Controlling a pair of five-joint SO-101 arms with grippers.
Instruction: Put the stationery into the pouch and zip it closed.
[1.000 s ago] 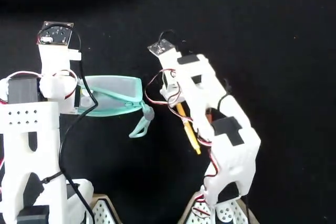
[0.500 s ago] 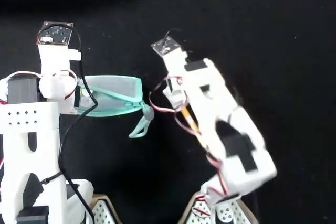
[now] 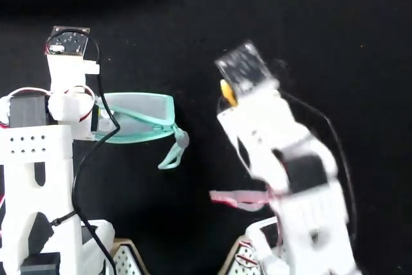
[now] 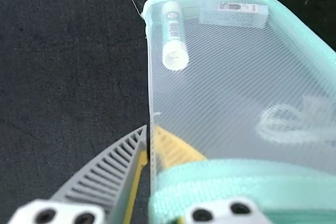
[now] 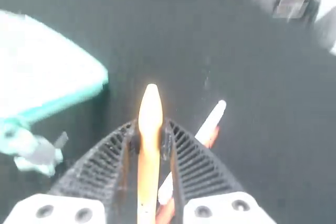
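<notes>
I see the pouch (image 3: 138, 117) flat on the black mat (image 3: 335, 43), with a white tube (image 4: 173, 35) and a small block (image 4: 233, 11) inside. The left gripper (image 4: 149, 153) is clamped on the pouch's edge. The right gripper (image 5: 150, 124), apart from the pouch, pinches a yellow pen (image 5: 149, 106).

Bare counter (image 3: 199, 107) is left between the pouch (image 3: 138, 117) and the right tool (image 5: 150, 127), by which a yellow pen (image 3: 226, 91) is gripped. The pouch's strap (image 3: 172, 152) is trailed into it at the pouch's 5 o'clock. The pouch's 9 o'clock end is clamped by the left tool (image 4: 151, 148).
</notes>
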